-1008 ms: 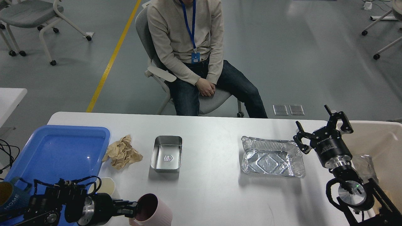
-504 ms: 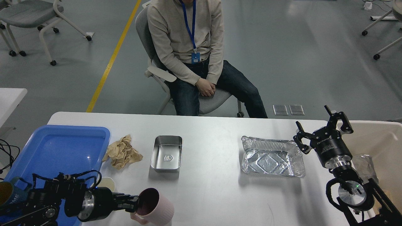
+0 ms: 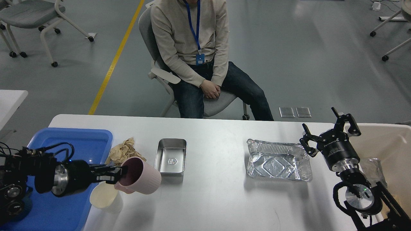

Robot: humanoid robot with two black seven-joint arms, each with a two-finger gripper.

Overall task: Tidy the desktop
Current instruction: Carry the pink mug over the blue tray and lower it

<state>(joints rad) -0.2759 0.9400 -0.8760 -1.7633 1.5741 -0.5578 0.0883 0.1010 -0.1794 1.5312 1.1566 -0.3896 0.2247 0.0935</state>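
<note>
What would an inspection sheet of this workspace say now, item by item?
Surface: large white tabletop, smooth, mostly bare near the front.
Job's things: pink ribbed mug held tilted above the tabletop; cream cup beside the blue plastic tray; crumpled brown paper; steel rectangular tin; crinkled foil tray.
Clutter: clear plastic piece in the beige bin.
Hands: left hand shut on the mug's rim; right hand open, holding nothing, between foil tray and bin.
Cables: black wires looped on the left arm.
Surroundings: seated person beyond the far edge; wheeled chairs; yellow floor line.
</note>
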